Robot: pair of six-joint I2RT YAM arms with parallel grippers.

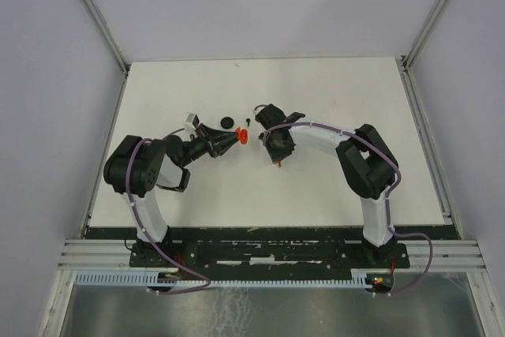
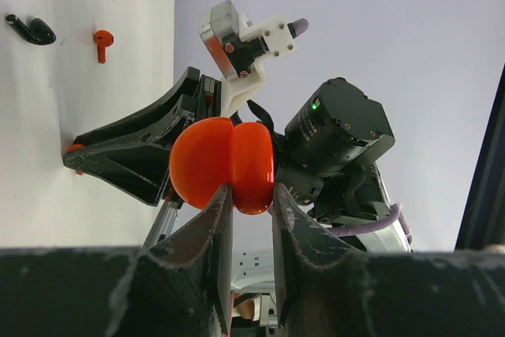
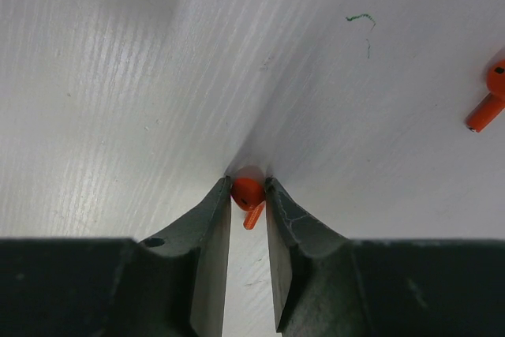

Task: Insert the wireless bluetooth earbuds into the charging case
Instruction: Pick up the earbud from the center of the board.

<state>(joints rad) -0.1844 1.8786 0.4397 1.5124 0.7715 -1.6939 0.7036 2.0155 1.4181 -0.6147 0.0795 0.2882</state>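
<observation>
1. Orange-red is the charging case (image 2: 225, 159), a rounded clamshell whose 2 halves stand parted, held up off the table (image 1: 316, 92) in front of the left arm.
2. The left gripper (image 2: 250, 189) is clamped tight on the lower edge of that case, 1 finger on each side.
3. The right gripper (image 3: 248, 181) is down at the table surface with its jaws narrow. Between the tips sits a red earbud (image 3: 246, 192), and both fingers appear to press against its head while its stem points back between them.
4. From the left wrist camera, the right arm's dark fingers reach the table just beside the raised case.
5. A second red earbud (image 3: 488, 104) lies loose on the white tabletop, well off to one side of the pinched one.
6. A black earbud (image 2: 31, 31) lies on the table near that loose red one, the 2 apart and not touching.
7. From above, a black round disc (image 1: 227, 122) rests on the table just beyond the left gripper.
</observation>
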